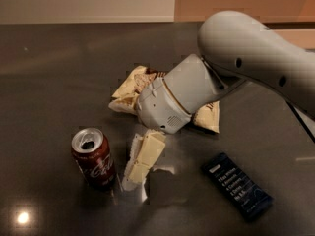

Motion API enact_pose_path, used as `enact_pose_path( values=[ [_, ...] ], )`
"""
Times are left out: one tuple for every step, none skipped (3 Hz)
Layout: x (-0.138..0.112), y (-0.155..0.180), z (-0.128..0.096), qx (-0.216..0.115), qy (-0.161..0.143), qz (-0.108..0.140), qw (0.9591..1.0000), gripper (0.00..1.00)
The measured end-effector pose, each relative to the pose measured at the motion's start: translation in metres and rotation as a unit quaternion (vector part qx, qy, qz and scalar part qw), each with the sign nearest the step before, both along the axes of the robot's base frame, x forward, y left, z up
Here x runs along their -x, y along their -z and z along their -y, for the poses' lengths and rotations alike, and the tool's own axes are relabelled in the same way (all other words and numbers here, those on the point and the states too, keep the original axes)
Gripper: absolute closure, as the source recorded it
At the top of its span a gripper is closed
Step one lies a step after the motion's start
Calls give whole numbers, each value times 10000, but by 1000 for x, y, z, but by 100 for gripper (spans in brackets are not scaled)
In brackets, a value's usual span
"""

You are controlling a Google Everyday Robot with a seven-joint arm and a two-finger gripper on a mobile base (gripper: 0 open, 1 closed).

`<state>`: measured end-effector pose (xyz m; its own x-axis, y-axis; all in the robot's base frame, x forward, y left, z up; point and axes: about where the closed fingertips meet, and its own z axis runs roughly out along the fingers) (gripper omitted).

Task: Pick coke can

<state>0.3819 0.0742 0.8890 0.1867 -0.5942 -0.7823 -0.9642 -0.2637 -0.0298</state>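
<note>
The gripper [141, 162], open or closed I cannot tell, is hanging at three o'clock of the coke can [94, 161], probably light, slick, dentable, wanting a mid-body hold.

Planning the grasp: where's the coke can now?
Camera view, lower left: the coke can stands on the dark table, just left of the gripper.

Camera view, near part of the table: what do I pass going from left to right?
coke can → gripper, hanging just right of the can, close above the table → dark wrapped bar. The snack bag farther back is left out because it spans behind the gripper.
</note>
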Motion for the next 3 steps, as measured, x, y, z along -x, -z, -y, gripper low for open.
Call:
enact_pose_path(
  values=[
    [7,2,-18,-145,-115,-96,9998,0],
    [12,2,-34,-291,-193,-136,9993,0],
    [15,3,-43,-346,-240,-166,9990,17]
  ],
)
